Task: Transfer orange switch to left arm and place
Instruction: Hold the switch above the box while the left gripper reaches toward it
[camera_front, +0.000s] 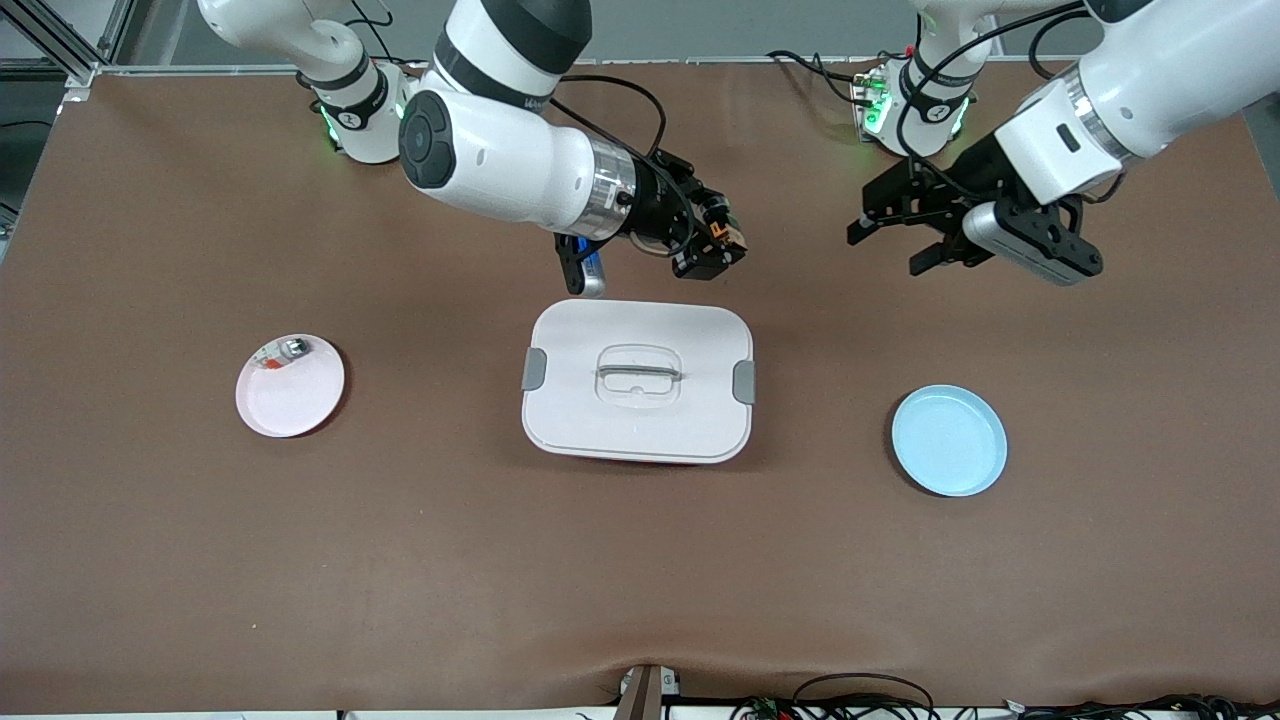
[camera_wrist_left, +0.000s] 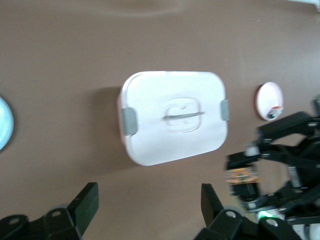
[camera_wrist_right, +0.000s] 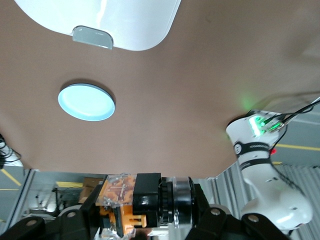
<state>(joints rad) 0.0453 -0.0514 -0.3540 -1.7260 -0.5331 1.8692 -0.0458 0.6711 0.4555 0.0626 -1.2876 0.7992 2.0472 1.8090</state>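
Brown matting covers the table (camera_front: 200, 560) from end to end. At its centre sits the box (camera_front: 638, 382), white, lid on, grey latches at both short sides. A pink plate (camera_front: 291, 388) lies toward the right arm's end of the table and carries a small clear-and-grey part (camera_front: 284, 352) near its rim. A light-blue plate (camera_front: 949, 440) lies toward the left arm's end, well apart from the box. The right gripper (camera_front: 712, 250) hangs in the air over bare matting just beside the box's edge that faces the robot bases, fingers clenched on the orange switch (camera_front: 728, 237); the right wrist view confirms the part, black with an orange band, clamped between the fingers (camera_wrist_right: 150, 202). The left gripper (camera_front: 895, 238) is raised over bare matting between the box and the left arm's base, its fingers spread wide and holding nothing; in the left wrist view both fingertips (camera_wrist_left: 86, 200) stand well apart, with the box in view between them.
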